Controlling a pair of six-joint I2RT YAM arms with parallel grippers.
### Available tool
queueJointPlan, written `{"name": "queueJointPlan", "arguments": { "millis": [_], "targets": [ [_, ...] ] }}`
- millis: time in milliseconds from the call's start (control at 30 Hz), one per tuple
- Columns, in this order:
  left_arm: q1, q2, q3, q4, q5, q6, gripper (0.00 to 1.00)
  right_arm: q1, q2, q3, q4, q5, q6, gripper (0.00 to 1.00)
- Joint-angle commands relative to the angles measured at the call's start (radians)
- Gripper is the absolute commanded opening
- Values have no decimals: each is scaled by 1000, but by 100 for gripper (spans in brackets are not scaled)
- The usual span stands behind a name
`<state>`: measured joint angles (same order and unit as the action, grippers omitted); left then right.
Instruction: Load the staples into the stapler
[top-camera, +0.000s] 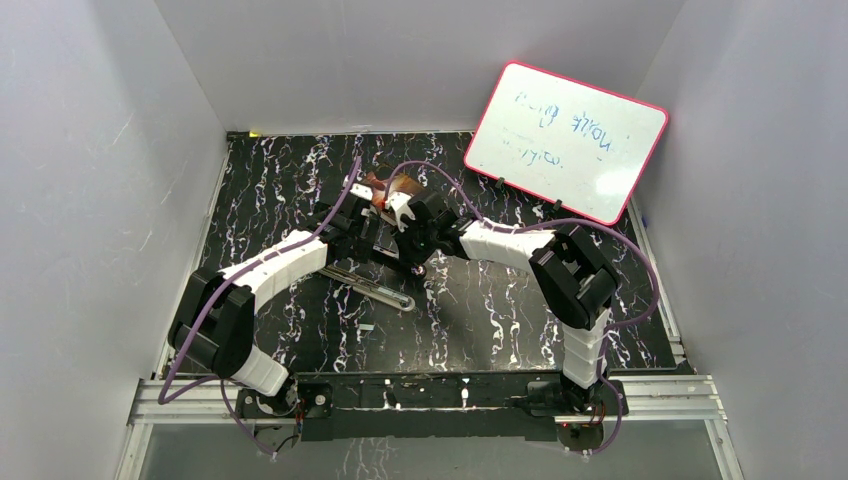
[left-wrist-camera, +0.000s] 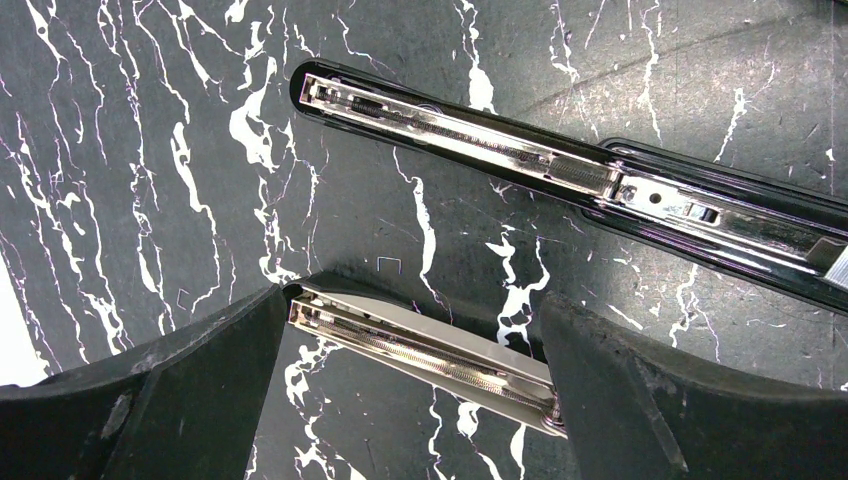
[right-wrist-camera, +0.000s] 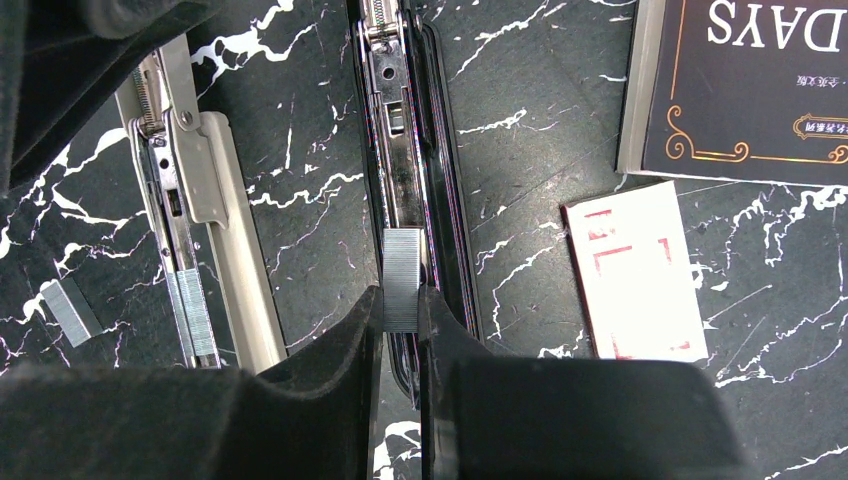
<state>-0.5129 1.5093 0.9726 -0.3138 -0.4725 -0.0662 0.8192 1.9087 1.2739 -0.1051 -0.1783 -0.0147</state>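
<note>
Two staplers lie opened flat. A black one with a chrome channel (left-wrist-camera: 560, 170) and a silver one both show in the left wrist view. My left gripper (left-wrist-camera: 412, 300) is open, its wide fingers either side of the silver stapler; I cannot tell whether they touch it. My right gripper (right-wrist-camera: 402, 300) is shut on a short grey strip of staples (right-wrist-camera: 402, 265), held over the black stapler (right-wrist-camera: 400, 150). Another strip (right-wrist-camera: 190, 300) sits in the silver stapler (right-wrist-camera: 235, 250). A loose strip (right-wrist-camera: 70, 312) lies on the table. From above, both grippers meet over the staplers (top-camera: 378, 287).
The white-and-red staple box (right-wrist-camera: 635, 270) lies right of the staplers, with a dark book (right-wrist-camera: 760, 80) beyond it. Two loose staples lie on the marbled black table. A whiteboard (top-camera: 565, 140) leans at the back right. Grey walls enclose the table.
</note>
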Motion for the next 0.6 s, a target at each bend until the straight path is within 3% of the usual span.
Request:
{"name": "queueJointPlan", "arguments": {
  "millis": [0,233,567],
  "targets": [
    [-4,-47,-9,-1,-23,9,98,-2,-17,27,15,2,-1,0],
    [-3,-48,-9,-1,-23,9,98,-2,-88,-33,109,-7,5,0],
    [-3,-49,-11,-1,-23,9,98,-2,-61,-15,73,23,7,0]
  ]
}}
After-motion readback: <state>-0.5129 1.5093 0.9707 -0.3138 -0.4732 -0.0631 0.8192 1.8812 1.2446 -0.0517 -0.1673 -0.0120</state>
